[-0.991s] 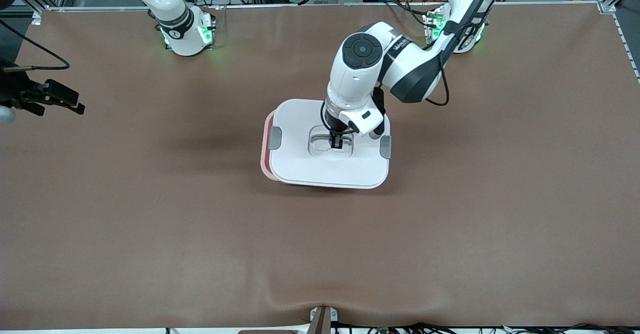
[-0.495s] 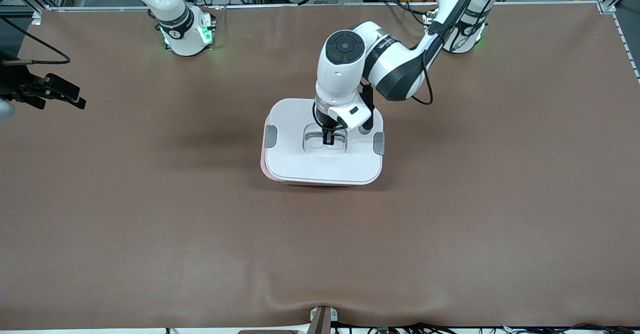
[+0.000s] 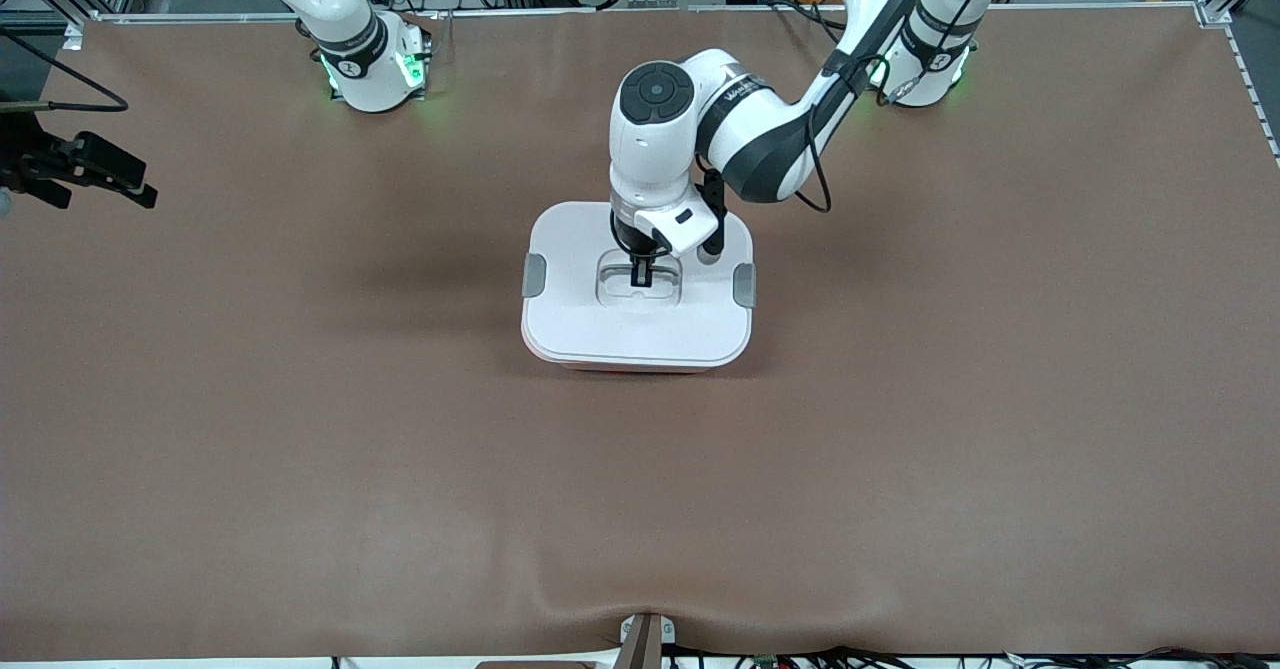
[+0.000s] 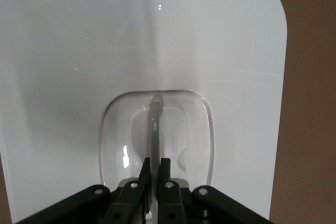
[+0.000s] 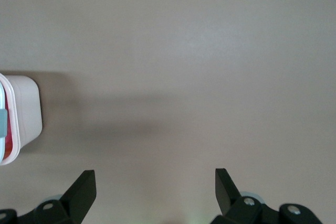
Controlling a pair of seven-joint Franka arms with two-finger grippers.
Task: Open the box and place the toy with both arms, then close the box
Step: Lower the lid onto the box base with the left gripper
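**A:** Which step is this?

**B:** The closing one, I'd say. The white lid is held, not yet seated, over the pinkish box, which stands about mid-table, somewhat toward the edge where the arm bases are. The left gripper is down in the lid's recess, clenched on the clear handle; the left wrist view shows the fingers pinching it from both sides.

**A:** And the toy?

**B:** Not visible anywhere. Presumably inside, though the lid hides it, so I can't confirm.

**A:** The other arm?

**B:** It waits. The right gripper hangs over the table's edge at the right arm's end, jaws spread wide and empty.

**A:** What next?

**B:** Probably seating the lid, then letting go of the handle and lifting straight up, without dragging the lid askew. Whether the grey side clips will latch, I can't tell.
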